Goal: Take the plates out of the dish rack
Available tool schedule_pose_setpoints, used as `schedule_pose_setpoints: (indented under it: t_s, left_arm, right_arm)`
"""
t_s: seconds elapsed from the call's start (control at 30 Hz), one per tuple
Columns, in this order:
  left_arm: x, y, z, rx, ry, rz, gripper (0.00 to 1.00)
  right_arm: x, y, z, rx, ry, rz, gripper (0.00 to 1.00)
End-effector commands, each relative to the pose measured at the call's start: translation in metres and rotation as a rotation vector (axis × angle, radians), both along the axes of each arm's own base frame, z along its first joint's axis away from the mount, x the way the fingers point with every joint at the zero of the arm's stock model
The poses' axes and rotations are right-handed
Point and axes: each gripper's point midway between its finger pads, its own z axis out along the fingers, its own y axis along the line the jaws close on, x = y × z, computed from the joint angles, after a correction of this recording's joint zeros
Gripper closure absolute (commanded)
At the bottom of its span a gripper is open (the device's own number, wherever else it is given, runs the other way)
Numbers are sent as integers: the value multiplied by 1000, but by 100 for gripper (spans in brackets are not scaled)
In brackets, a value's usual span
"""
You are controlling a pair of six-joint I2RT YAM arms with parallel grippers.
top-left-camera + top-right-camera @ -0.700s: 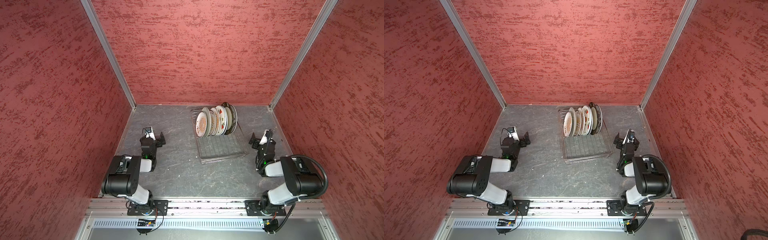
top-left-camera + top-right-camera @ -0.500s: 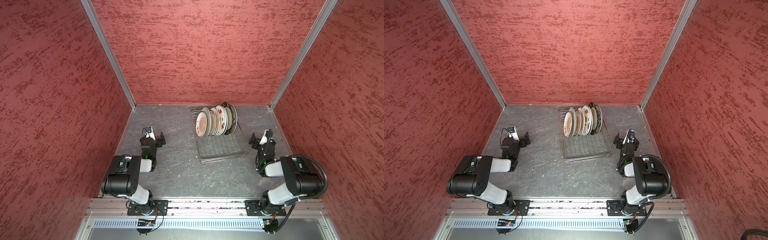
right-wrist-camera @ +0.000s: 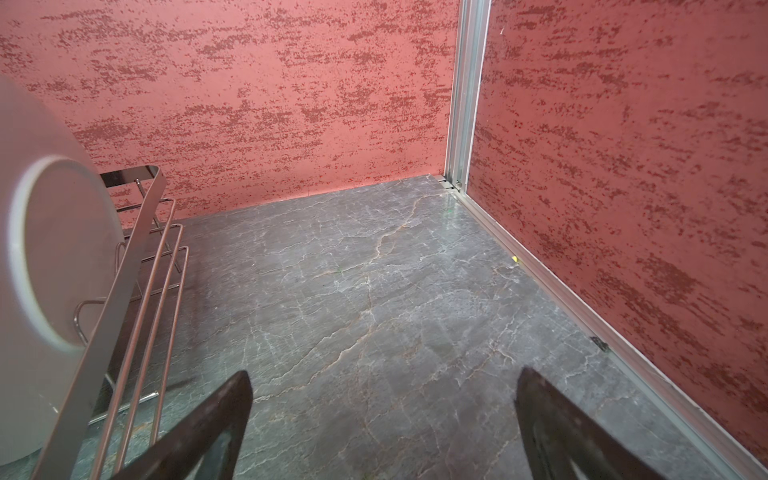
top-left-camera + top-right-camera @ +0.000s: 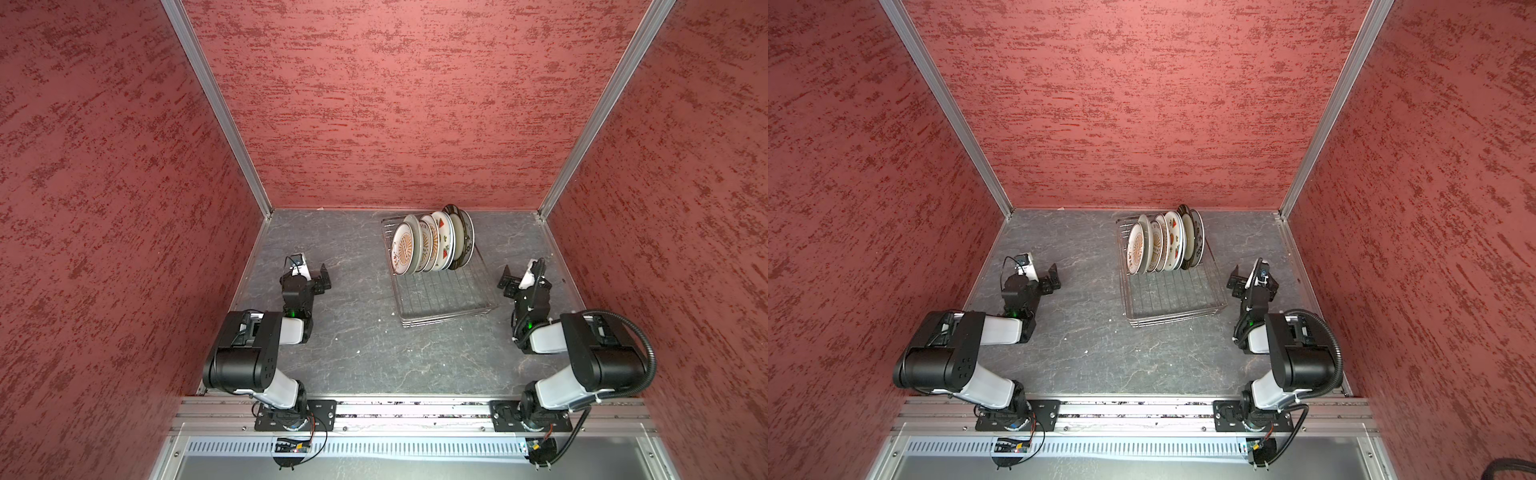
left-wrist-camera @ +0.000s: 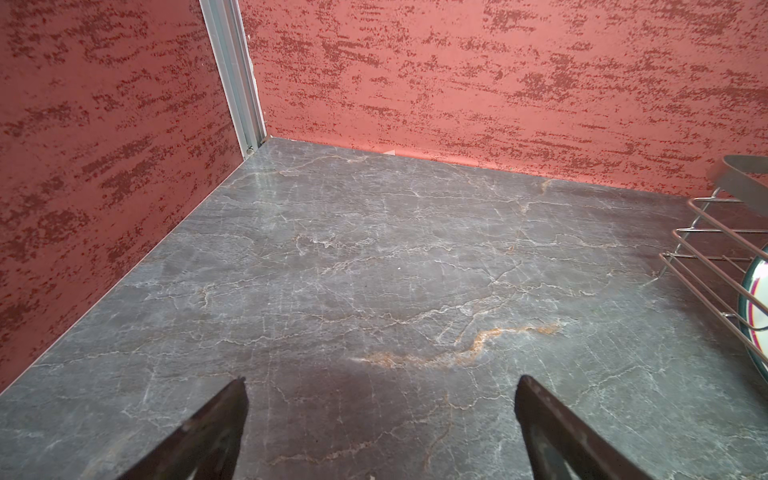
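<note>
The plates (image 4: 432,243) stand on edge, rowed left to right, at the dish rack's (image 4: 444,305) far end. The right end effector (image 4: 508,281) sits nearer them than the left end effector (image 4: 323,277); both gape wide, empty.

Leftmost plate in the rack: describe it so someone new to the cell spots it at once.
On the grey table, a wire dish rack sits near the red back wall, right of centre, with plates standing on edge across its far end. Take the end plate at the row's left in both top views: only its face shows whole, with an orange sunburst centre.
</note>
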Motion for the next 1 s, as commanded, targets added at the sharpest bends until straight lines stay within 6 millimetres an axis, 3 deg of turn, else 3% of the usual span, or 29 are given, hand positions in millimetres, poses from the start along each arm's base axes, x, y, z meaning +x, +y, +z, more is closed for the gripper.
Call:
schedule_pose_setpoints:
  t_s: [0.0, 0.5, 0.67, 0.97]
  left_arm:
    - [4, 0, 9, 4, -29, -7, 1]
    - [3, 1, 10, 4, -34, -6, 1]
    - [-16, 0, 31, 15, -129, -1, 1]
    - [-35, -23, 99, -84, -185, -116, 1]
  right_arm:
    - [5, 2, 11, -3, -35, 18, 1]
    - [4, 3, 14, -7, -43, 28, 1]
    - [-5, 9, 25, -15, -69, 56, 1]
    - [-33, 15, 105, 31, -229, 88, 1]
